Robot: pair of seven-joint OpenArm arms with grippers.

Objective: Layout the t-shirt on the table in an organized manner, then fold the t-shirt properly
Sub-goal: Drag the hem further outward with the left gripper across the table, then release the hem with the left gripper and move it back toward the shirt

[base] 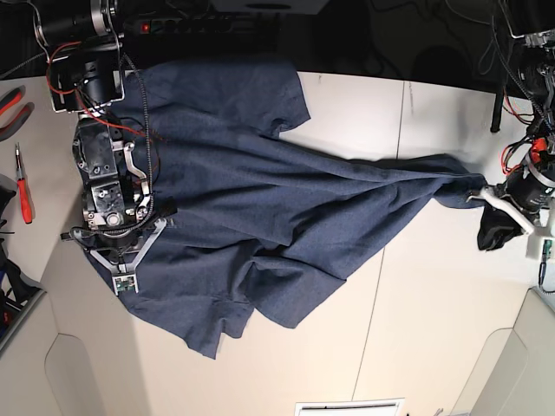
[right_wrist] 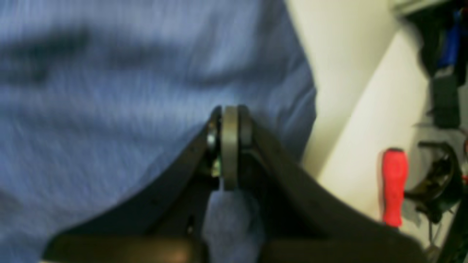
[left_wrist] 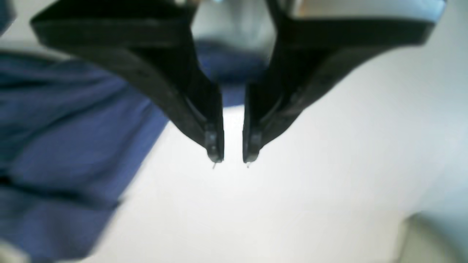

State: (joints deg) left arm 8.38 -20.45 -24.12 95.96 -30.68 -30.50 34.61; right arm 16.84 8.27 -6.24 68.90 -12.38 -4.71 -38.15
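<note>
We see the heathered navy-blue cotton t-shirt [base: 251, 208] spread crumpled across the wide off-white table [base: 434, 295], one corner stretched toward the left gripper [left_wrist: 232, 159]. In its wrist view that gripper's black jaws stand slightly apart over bare tabletop with nothing between the tips. The right gripper [right_wrist: 229, 146] is clamped on a fold of blue cloth, which bunches behind its grey pads [right_wrist: 229, 138]. Both wrist views are blurred. We cannot make out any lettering. A red-handled screwdriver [base: 23, 192] lies beside the table's edge.
</note>
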